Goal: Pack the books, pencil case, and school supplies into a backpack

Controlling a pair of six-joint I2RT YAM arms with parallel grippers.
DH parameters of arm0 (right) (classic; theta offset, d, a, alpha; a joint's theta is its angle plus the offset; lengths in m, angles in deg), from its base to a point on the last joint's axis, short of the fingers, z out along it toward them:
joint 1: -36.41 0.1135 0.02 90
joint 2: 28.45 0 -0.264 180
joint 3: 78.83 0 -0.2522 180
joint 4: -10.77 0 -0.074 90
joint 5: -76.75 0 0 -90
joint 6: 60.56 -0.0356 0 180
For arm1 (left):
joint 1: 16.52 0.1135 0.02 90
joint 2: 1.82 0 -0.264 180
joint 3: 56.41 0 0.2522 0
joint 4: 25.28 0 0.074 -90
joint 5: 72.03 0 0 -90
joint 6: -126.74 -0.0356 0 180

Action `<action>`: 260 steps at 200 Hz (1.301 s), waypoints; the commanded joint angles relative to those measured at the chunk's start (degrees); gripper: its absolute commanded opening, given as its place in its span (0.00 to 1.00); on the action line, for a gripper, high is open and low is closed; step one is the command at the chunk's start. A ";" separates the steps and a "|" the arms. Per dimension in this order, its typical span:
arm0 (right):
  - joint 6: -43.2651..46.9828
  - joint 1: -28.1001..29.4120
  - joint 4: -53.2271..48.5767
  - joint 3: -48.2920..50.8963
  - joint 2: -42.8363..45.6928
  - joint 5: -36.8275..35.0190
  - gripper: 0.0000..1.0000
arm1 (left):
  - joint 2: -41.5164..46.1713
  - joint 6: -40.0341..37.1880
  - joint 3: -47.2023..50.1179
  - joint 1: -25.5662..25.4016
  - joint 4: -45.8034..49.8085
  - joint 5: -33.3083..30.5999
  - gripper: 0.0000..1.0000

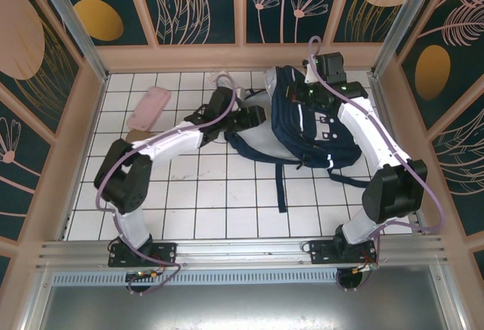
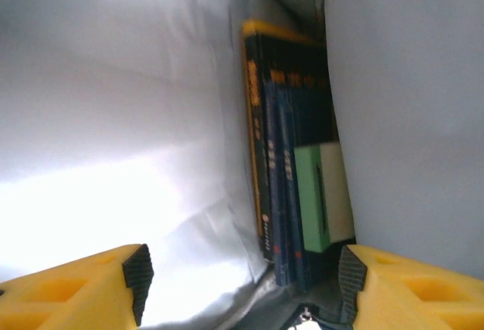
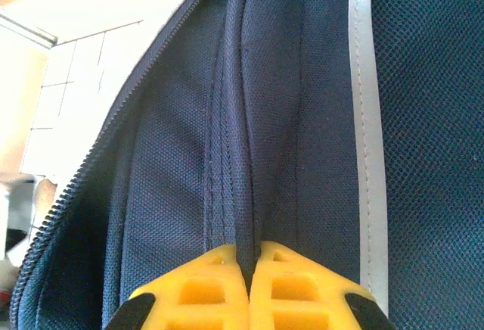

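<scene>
Your left tool point(image 2: 242, 281) sits closest in the left wrist view, its yellow fingers point(image 2: 83, 288) spread wide at the bottom corners with nothing between them. It faces into the backpack's point(image 2: 401, 118) pale grey interior, with lining rising on both sides. Deep in that compartment you can see the books point(image 2: 276, 156) standing on edge, packed side by side: one with a yellow-orange edge on the left, then dark covers with gold lettering, though the blur makes the lettering unreadable. A pale green notepad point(image 2: 324, 194) stands just to the right of them, touching the stack and pressed against the lining on that side. From the top camera, the left tool point(image 1: 253, 116) reaches into the open mouth of the backpack point(image 1: 302, 129), which lies on the white-tiled desk point(image 1: 227, 194) with its dark straps trailing toward the arm bases. Your right tool point(image 1: 306, 91) rests on the far upper part of the bag. In the right wrist view the right tool point(image 3: 248, 269) has its fingers pressed together, pinching a raised ridge of navy fabric beside the zipper, with a white reflective stripe point(image 3: 361, 118) running just to the right. A pink pencil case point(image 1: 149, 108) lies on the desk, well apart from the bag on the left.
</scene>
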 commanded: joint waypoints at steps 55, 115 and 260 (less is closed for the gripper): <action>0.18 4.50 8.47 7.84 -0.22 -1.60 0.05 | 9.67 -8.19 5.11 14.81 13.28 -10.43 0.99; -1.93 10.19 11.68 8.58 -2.55 -3.38 0.40 | 2.21 -13.43 0.72 31.34 15.63 -12.51 0.98; -7.37 20.63 14.65 1.74 -10.05 -3.70 0.57 | -15.36 -12.27 -3.21 42.78 11.56 0.28 0.92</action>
